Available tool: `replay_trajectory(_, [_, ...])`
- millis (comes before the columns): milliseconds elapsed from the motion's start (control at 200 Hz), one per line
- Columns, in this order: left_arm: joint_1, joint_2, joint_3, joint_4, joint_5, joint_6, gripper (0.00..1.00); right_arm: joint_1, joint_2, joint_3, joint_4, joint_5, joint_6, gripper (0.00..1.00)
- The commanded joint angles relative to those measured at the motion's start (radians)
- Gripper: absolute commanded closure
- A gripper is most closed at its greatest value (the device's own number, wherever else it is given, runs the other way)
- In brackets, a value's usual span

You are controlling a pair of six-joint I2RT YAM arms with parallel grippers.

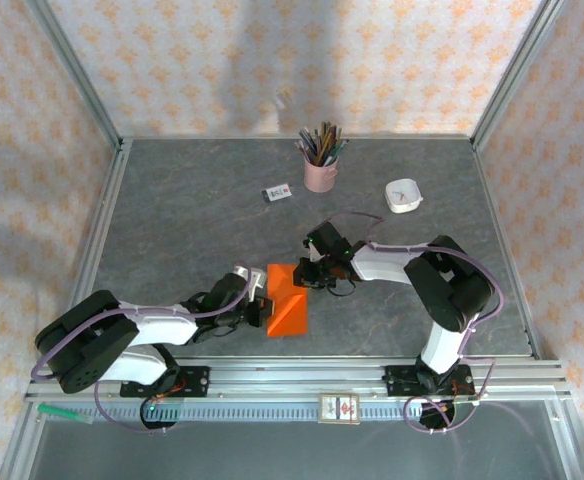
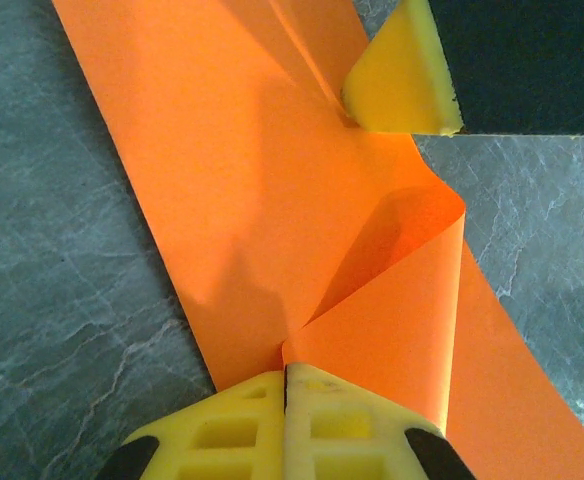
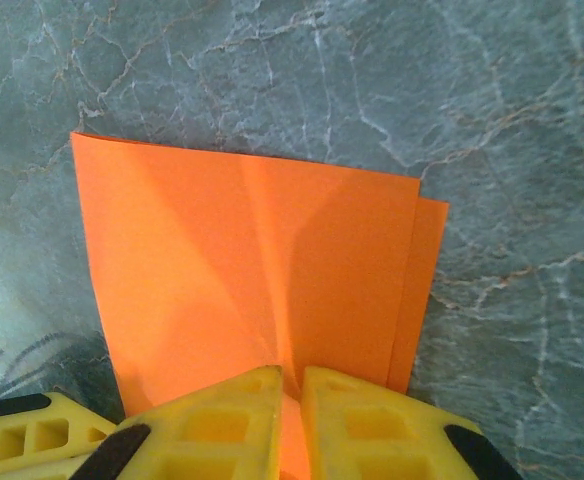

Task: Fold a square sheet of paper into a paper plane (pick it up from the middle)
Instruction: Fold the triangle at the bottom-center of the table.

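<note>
The square sheet of paper (image 1: 290, 305), bright orange, lies folded into a layered oblong on the grey table between the two arms. In the left wrist view the sheet (image 2: 232, 180) has a flap curling up off the lower layer. My left gripper (image 2: 285, 368) is shut on the near edge of that flap, jaws pressed together. At the sheet's far end, my right gripper (image 3: 290, 378) is shut on the sheet (image 3: 252, 250), with a strip of orange between its jaws. In the top view, the left gripper (image 1: 262, 308) and right gripper (image 1: 308, 273) sit at opposite sides of the sheet.
A pink pencil cup (image 1: 320, 172) stands at the back centre. A small white card (image 1: 277, 193) lies to its left and a small white dish (image 1: 403, 195) to its right. Metal frame rails (image 1: 102, 230) and patterned walls bound the table.
</note>
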Motion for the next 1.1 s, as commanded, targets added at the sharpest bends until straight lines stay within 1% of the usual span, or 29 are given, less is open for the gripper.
replay_trajectory(0, [0.013,-0.027,0.015,-0.049,-0.008,0.023,1.00,-0.002,0.043,-0.004,-0.066,0.084,-0.022,0.85])
replay_trajectory(185, [0.014,-0.035,0.018,-0.059,-0.004,0.026,1.00,-0.002,0.041,-0.004,-0.066,0.082,-0.021,0.85])
replay_trajectory(631, [0.015,0.032,0.043,-0.054,0.006,0.027,1.00,-0.001,0.042,-0.007,-0.062,0.080,-0.017,0.85])
replay_trajectory(876, [0.015,0.012,0.043,-0.079,-0.001,0.037,1.00,-0.002,0.038,0.000,-0.074,0.096,-0.027,0.85])
replay_trajectory(1096, [0.015,-0.023,0.050,-0.107,0.043,0.046,1.00,-0.002,0.038,0.027,-0.090,0.101,-0.039,0.84])
